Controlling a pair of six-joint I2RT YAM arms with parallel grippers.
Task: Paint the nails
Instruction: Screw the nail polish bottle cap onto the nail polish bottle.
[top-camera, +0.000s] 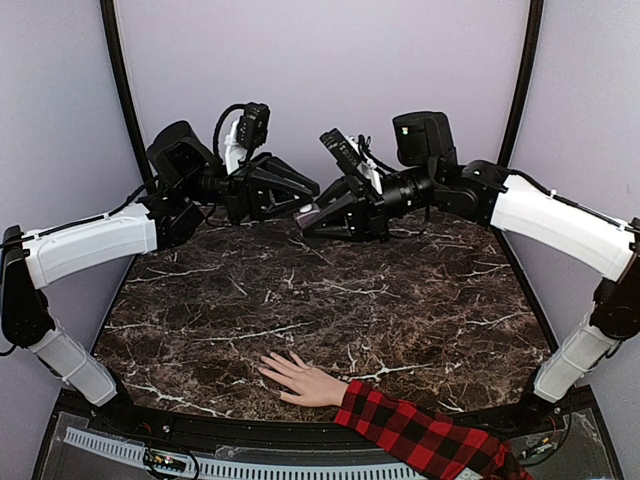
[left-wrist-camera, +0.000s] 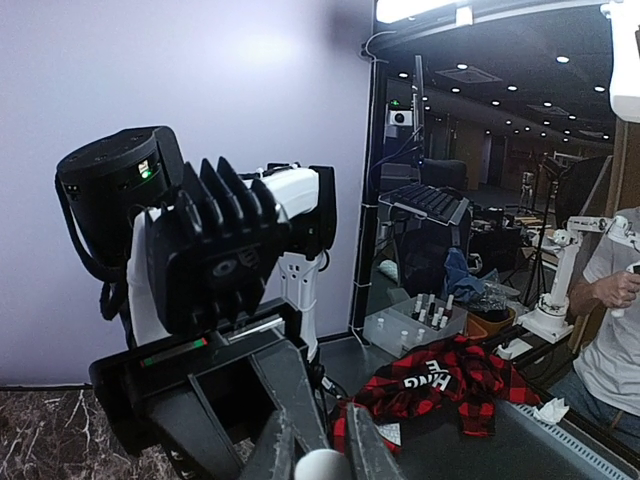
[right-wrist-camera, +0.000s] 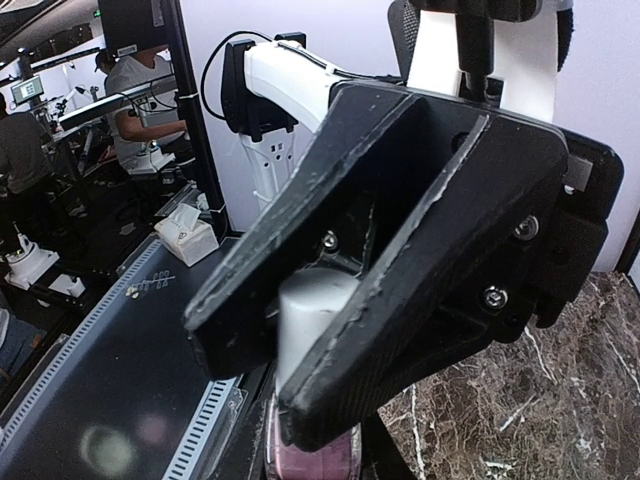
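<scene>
At the left of the bench (top-camera: 400, 300), your left arm (top-camera: 90, 245) is reaching up and inward, and your left gripper (left-wrist-camera: 322, 450) is clamping on the white cap (right-wrist-camera: 315, 310) of a polish bottle (right-wrist-camera: 312, 455) (pink liquid is showing in the glass under the cap). Just right of it, your right gripper (top-camera: 318, 220) is meeting it nose to nose and pinching the bottle's body with its jaws drawn tight, both hanging above the far middle of the marble top. Down at the near edge, well apart from both, the pale hand (top-camera: 300, 378) is lying flat with fingers spread, pointing left; the nails (top-camera: 266, 369) are sitting at those fingertips, too small for you to judge. Its red-and-black plaid sleeve (top-camera: 420, 432) is trailing off right over the edge.
</scene>
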